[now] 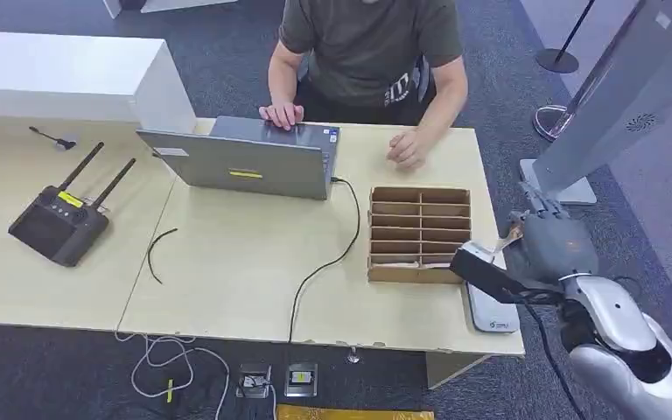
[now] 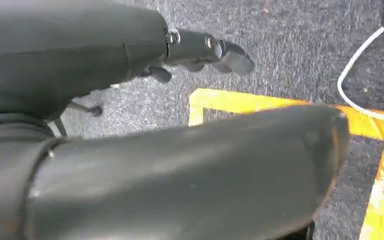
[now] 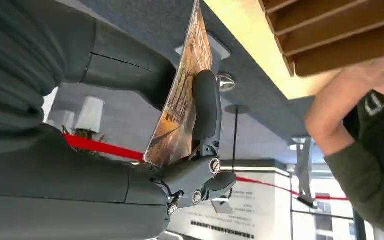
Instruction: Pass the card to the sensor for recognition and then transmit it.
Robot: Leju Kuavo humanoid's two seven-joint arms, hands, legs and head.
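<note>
The right hand (image 1: pixel 549 243) hung just past the right-hand edge of the table (image 1: pixel 227 262), beside the cardboard divider box (image 1: pixel 419 232). It held a card (image 3: pixel 182 95) pinched between the thumb and a dark finger (image 3: pixel 206 107); in the right wrist view the card stood on edge in that grip, its printed orange-brown face showing. In the head view only a pale corner of the card (image 1: pixel 509 236) peeked out at the hand's table side. Below and just beside the hand, a flat grey sensor pad (image 1: pixel 491 311) lay at the table's front right corner, partly hidden by a dark part of the arm. The card was above the table edge near the pad, but whether it was directly over the pad could not be told.

The left hand (image 2: pixel 200 52) hung over dark carpet with yellow floor tape (image 2: pixel 380 165) and a white cable (image 2: pixel 360 70) beneath it. Its fingers were open, and nothing could be seen in them.

A person (image 1: pixel 372 52) sat across the table with one hand on a grey laptop (image 1: pixel 245 157) and the other resting on the tabletop near the box. A black cable (image 1: pixel 328 262) ran from the laptop over the front edge. A black remote controller (image 1: pixel 59 223) with two antennas lay on the left table
</note>
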